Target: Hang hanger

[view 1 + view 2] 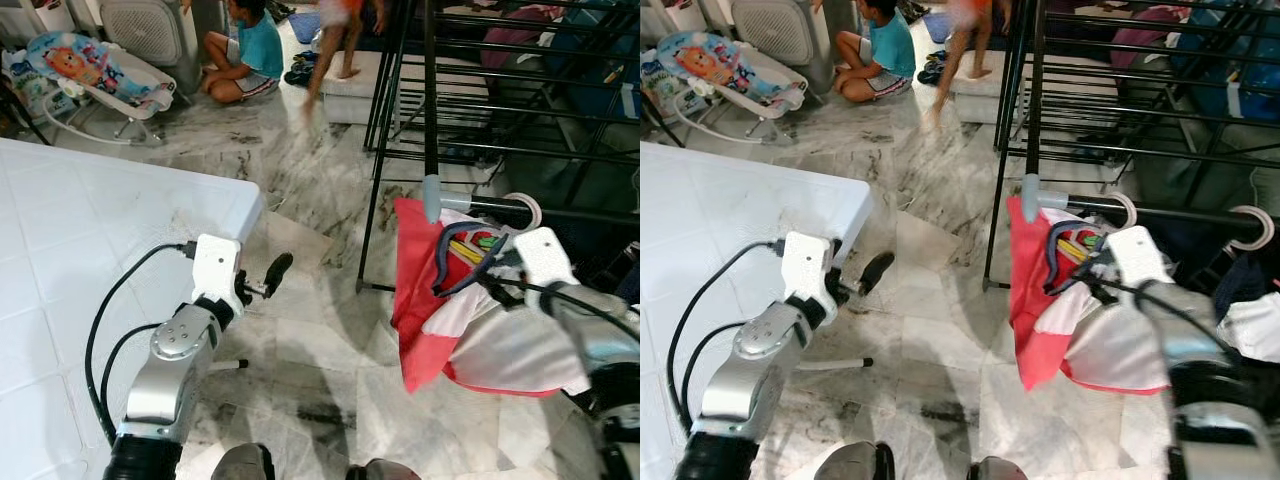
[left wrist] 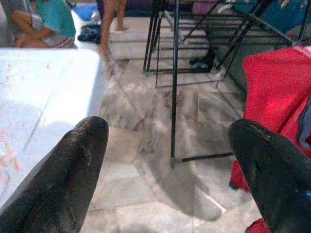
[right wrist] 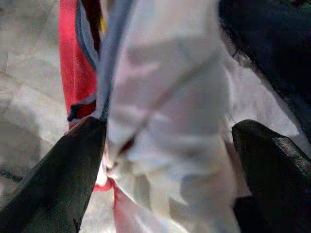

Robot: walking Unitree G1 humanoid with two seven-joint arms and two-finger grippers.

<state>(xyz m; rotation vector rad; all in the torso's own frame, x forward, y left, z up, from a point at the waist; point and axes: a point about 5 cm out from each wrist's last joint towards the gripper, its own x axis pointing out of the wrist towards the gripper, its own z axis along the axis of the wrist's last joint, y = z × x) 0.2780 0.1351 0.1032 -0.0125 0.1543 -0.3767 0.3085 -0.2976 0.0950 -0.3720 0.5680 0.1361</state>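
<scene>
A red and white shirt (image 1: 420, 290) with a blue-grey collar hangs from a pale hanger hook (image 1: 525, 205) on the black rail (image 1: 580, 214) of a drying rack. My right gripper (image 1: 488, 268) is up against the shirt just below the rail. In the right wrist view its fingers (image 3: 63, 179) stand wide apart, open, with the white cloth (image 3: 165, 145) between them. My left gripper (image 1: 272, 276) is held out over the floor beside the white table, open and empty, fingers (image 2: 68, 170) spread.
A white tiled table (image 1: 80, 230) fills the left side. The black drying rack (image 1: 430, 90) stands ahead on the right, with a second hanger hook (image 1: 1252, 225) on its rail. A seated person (image 1: 245, 55), a standing person's legs (image 1: 330, 50) and a baby bouncer (image 1: 90, 75) are at the back.
</scene>
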